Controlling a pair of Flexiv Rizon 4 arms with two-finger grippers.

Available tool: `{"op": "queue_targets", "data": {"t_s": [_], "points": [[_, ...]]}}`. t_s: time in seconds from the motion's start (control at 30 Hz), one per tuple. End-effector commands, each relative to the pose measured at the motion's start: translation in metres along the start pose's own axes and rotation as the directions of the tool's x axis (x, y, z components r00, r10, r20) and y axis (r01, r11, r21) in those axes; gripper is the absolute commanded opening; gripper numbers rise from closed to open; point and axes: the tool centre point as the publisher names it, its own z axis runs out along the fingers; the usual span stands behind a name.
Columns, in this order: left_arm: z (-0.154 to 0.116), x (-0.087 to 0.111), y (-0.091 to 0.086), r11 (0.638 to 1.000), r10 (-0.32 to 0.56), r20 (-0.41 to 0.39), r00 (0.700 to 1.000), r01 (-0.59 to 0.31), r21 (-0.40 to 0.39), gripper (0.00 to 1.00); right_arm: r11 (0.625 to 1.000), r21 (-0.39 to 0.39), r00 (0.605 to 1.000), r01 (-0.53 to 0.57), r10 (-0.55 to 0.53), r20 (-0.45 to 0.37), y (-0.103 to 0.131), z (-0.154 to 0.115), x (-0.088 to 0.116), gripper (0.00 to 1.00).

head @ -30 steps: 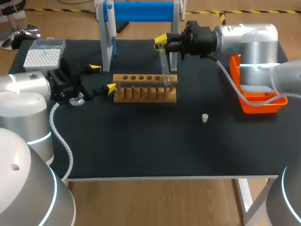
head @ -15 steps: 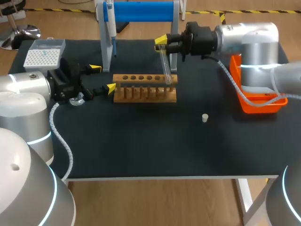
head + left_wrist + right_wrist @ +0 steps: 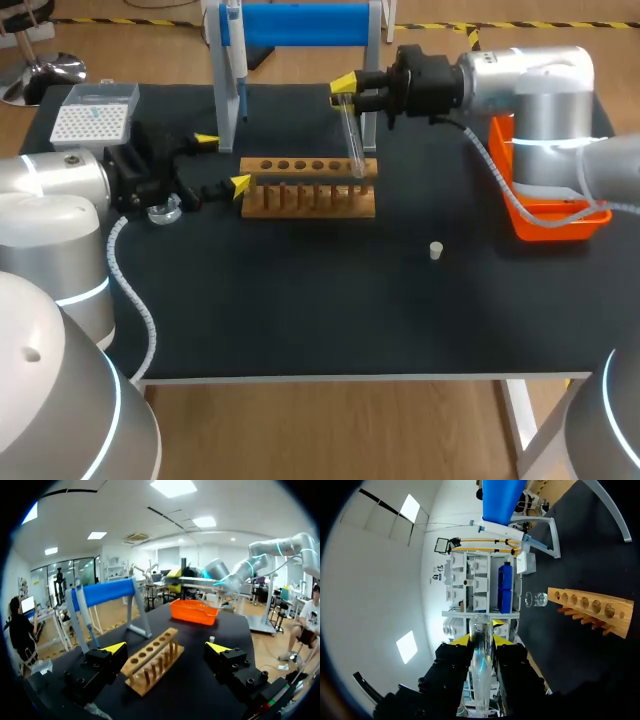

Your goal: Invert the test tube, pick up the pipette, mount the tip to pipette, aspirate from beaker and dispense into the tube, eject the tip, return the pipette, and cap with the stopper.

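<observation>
Right gripper (image 3: 343,88): fingers clamped from two sides near one end of the test tube (image 3: 352,140). The right wrist view confirms the grip, with the glass held between the yellow tips.

Test tube: about level in the air, well above the wooden rack (image 3: 308,185). It does not sit in a hole.

Left gripper (image 3: 222,163): fingers apart, holding nothing, at the left end of the rack. In the left wrist view the rack lies ahead, between the open fingers (image 3: 115,647).

Beaker (image 3: 163,212): on the table beside the left arm.

Stopper (image 3: 436,250): standing alone on the table, in front of the rack and to its right.

Pipette (image 3: 233,60): hanging on the stand (image 3: 300,25) behind the rack.

Tip box (image 3: 95,110): far left corner. Orange bin (image 3: 545,215): right edge.
</observation>
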Motion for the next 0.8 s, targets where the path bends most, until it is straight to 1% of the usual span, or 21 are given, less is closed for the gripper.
{"op": "queue_targets", "data": {"t_s": [0.03,0.1,0.17,0.2,0.27,0.3,0.37,0.4,0.43,0.77,0.8], "points": [[-0.009,0.004,-0.005,0.906,0.226,-0.028,0.974,-0.199,0.373,1.00,1.000,0.000,1.000,0.001,-0.001,0.003,0.000,-0.001,0.001,0.00],[-0.008,0.008,-0.009,0.869,0.304,-0.026,0.952,-0.266,0.417,1.00,1.000,0.000,1.000,0.001,-0.001,0.003,0.000,-0.001,0.001,0.00],[-0.007,0.013,-0.014,0.816,0.368,-0.060,0.928,-0.292,0.499,1.00,1.000,0.000,1.000,0.001,-0.001,0.003,0.000,-0.001,0.001,0.00],[-0.006,0.015,-0.016,0.796,0.398,-0.075,0.914,-0.304,0.523,1.00,1.000,0.000,1.000,0.001,-0.001,0.003,0.000,-0.001,0.001,0.00],[-0.003,0.020,-0.021,0.769,0.451,-0.097,0.887,-0.331,0.548,1.00,1.000,0.000,1.000,0.001,-0.001,0.003,0.000,-0.001,0.001,0.00],[-0.001,0.021,-0.022,0.761,0.471,-0.104,0.876,-0.343,0.551,1.00,1.000,0.000,1.000,0.001,-0.001,0.003,0.000,-0.001,0.001,0.00],[0.003,0.023,-0.026,0.776,0.491,-0.088,0.867,-0.389,0.497,1.00,1.000,0.000,1.000,0.001,-0.001,0.003,0.000,-0.001,0.001,0.00],[0.005,0.024,-0.029,0.797,0.482,-0.085,0.872,-0.396,0.457,1.00,1.000,0.000,1.000,0.001,-0.001,0.003,0.000,-0.001,0.001,0.00],[0.008,0.022,-0.031,0.841,0.437,-0.108,0.893,-0.363,0.401,1.00,1.000,0.000,1.000,0.001,-0.001,0.003,0.000,-0.001,0.001,0.00],[0.008,0.022,-0.031,0.841,0.437,-0.108,0.893,-0.363,0.401,1.00,1.000,0.000,1.000,0.001,-0.001,0.003,0.000,-0.001,0.001,0.00],[0.005,0.023,-0.036,0.795,0.521,-0.031,0.853,-0.472,0.380,1.00,1.000,0.000,1.000,0.001,-0.001,0.003,0.000,-0.001,0.001,0.00]]}}
